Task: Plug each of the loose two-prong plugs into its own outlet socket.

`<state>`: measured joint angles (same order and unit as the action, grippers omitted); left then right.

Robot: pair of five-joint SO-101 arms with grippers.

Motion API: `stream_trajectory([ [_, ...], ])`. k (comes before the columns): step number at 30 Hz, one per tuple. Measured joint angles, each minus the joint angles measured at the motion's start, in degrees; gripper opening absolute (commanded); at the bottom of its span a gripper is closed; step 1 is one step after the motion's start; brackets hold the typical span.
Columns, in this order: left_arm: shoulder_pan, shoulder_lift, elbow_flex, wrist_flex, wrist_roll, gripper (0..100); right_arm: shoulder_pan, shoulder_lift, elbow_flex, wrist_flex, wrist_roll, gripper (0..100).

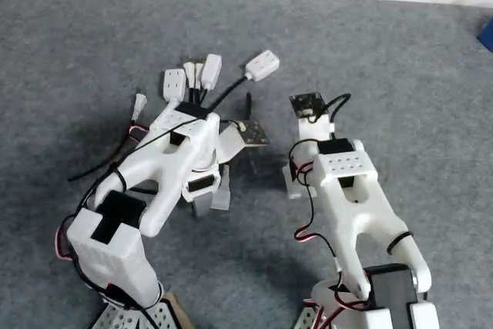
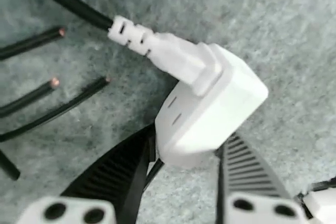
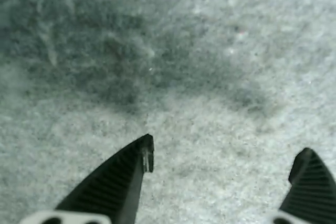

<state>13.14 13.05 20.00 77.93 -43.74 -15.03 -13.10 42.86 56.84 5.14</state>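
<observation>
Left claw [image 2: 187, 140]: closing on white plastic outlet socket block [image 2: 210, 108], black cord [image 2: 68, 1] attached. Right claw [image 3: 227, 151]: spread wide, holding nothing, over grey carpeted surface [image 3: 184, 51].

Two arms [image 1: 166, 175] [image 1: 354, 190], four outlet sockets [image 1: 175, 82] [image 1: 211, 69] [image 1: 262, 65], four small plugs [image 1: 139, 103] [image 1: 189, 68] [image 1: 199, 73]
</observation>
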Motion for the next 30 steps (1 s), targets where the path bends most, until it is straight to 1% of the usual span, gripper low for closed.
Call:
stream_trajectory([
  [3,0.3,0.3,-0.6,0.2,0.0,9,0.0,0.0,0.0,0.0,0.0,38.6],
  [12,4.0,1.8,-1.5,0.4,-0.1,9,0.0,0.0,0.2,-2.5,0.0,38.6],
  [20,3.2,1.8,-2.5,0.4,-0.2,9,0.0,0.0,0.2,-2.5,0.0,38.6],
  [22,0.4,1.9,-4.7,0.9,-0.3,9,0.0,0.0,0.2,-2.5,0.0,38.6],
  [24,-3.7,2.4,-8.5,3.2,-0.3,9,0.0,0.0,0.2,-2.5,0.0,38.6],
  [28,-13.5,2.5,-17.9,8.4,-0.5,9,0.0,0.0,0.2,-2.5,0.0,38.6],
  [30,-18.8,2.5,-23.1,10.7,-2.9,9,0.0,0.0,0.2,-2.5,0.0,38.6],
])
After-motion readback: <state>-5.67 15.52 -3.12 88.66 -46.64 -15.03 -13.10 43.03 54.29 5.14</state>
